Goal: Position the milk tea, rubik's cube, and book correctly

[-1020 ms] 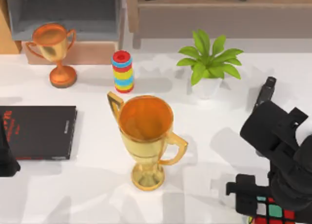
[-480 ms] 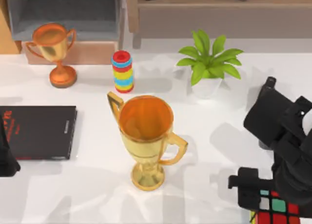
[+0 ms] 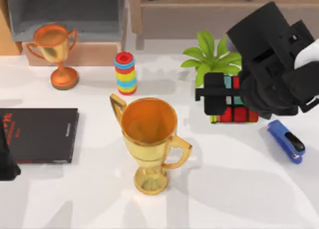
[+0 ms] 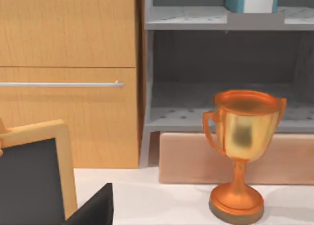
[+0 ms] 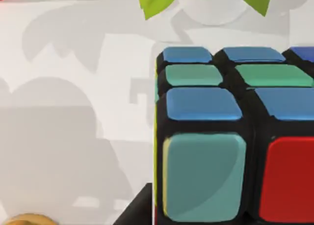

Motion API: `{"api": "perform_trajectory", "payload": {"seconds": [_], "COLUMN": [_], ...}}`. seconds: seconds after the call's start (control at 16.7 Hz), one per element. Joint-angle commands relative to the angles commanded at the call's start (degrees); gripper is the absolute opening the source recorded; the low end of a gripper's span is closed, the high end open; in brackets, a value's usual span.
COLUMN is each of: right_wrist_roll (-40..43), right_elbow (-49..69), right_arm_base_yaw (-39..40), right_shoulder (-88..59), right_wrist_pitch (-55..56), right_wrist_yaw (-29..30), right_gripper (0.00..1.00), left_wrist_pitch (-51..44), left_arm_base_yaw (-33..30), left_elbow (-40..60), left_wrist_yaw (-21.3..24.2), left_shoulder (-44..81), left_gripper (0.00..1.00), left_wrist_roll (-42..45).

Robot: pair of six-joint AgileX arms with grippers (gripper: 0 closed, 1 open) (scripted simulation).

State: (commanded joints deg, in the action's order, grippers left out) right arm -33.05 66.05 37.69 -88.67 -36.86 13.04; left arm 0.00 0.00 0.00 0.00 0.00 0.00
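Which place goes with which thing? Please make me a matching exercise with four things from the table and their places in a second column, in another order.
Things:
1. multicoloured rubik's cube with black frame
2. blue stapler
3. flat black book with red lettering
4. stack of red, blue and yellow rings

Places:
A. at the table's left edge
B. between the small copper trophy and the green potted plant
C. in the right hand, by the plant
D. on the table's right side, near the cube

Pairs: 1-C, 2-D, 3-A, 4-B
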Motion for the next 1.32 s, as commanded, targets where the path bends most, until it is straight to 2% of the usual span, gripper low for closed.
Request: {"api": "perform_trajectory", "payload": {"seconds": [0.36,0.6,1.08,1.32], "right_wrist_roll": [20.80,30.44,31.47,29.22], "right_elbow": [18.63,26.74,28.87,37.10], "right_arm_base_yaw": [-2.21,-3.73,-4.56,-8.61], "right_shoulder": [-7.46,-10.27,-10.97,-15.13], "right_wrist_pitch": [29.46,40.07,41.87,43.21], "right_wrist_yaw": [14.14,20.69,22.16,22.49], "right_gripper": [0.00,0.00,0.00,0.00], "left_wrist_pitch": [0.00,0.00,0.00,0.00], "left_arm_base_yaw": [0.00,0.00,0.00,0.00], "left_elbow": [0.00,0.00,0.00,0.00], "left_wrist_yaw": [0.00,0.00,0.00,0.00], "left_shoulder": [0.00,0.00,0.00,0.00], "left_gripper": [1.00,1.00,1.00,1.00], "left_wrist_roll": [0.00,0.00,0.00,0.00]}}
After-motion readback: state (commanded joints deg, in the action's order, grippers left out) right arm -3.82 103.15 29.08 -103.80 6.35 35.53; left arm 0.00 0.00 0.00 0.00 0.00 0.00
